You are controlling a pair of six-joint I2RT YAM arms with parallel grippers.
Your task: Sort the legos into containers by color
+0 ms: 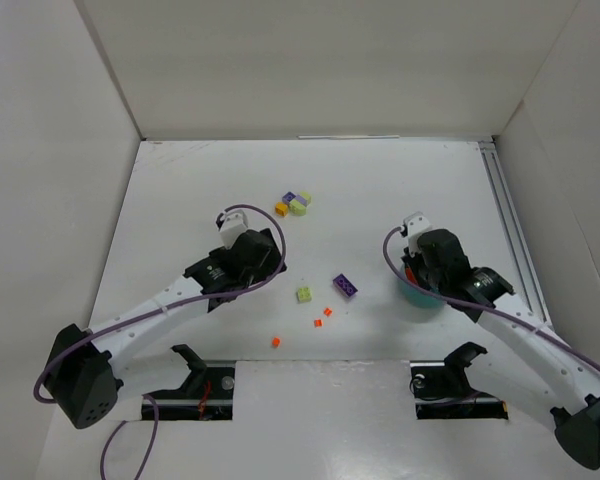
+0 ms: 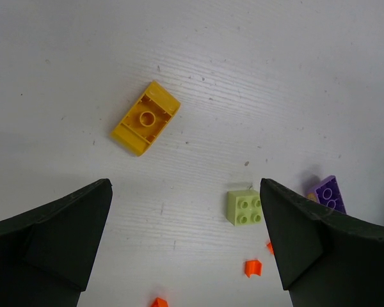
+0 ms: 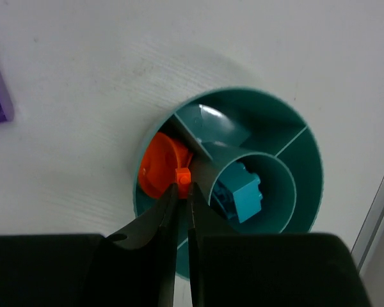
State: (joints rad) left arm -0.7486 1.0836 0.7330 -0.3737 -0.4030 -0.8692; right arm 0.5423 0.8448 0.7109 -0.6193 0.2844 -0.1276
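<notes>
One tiny orange bit (image 3: 184, 177) is pinched at the very tips of the right jaws, which are clenched on it just above the bowl (image 3: 307, 147). It hangs over the outer compartment where an orange disc (image 3: 159, 166) lies, close against the wall of the central cup. That cup holds a teal brick (image 3: 243, 195).

The bit looks hard, smooth and almost weightless. So small a piece would likely squirt out of a skewed pinch, so flat opposite faces are the place to hold it, as the tips seem to do now. It should drop cleanly once let go.

Loose legos look just as stiff and light. A yellow brick (image 2: 145, 118) lies hollow side up, and its two long walls look like the best place to take hold. A green brick (image 2: 244, 207) sits studs up, with a purple brick (image 2: 326, 194) just beyond it. Both offer flat sides. Orange crumbs (image 2: 252, 267) nearby would need a fingertip pinch.

The right arm (image 1: 500, 310) reaches forward on the right of the surface (image 1: 180, 180), wrist bent down over the bowl and hiding most of it from above. The left arm (image 1: 170, 300) stretches toward the middle. The left jaws are spread wide and hold nothing, hovering over the surface with the yellow brick ahead of them.
</notes>
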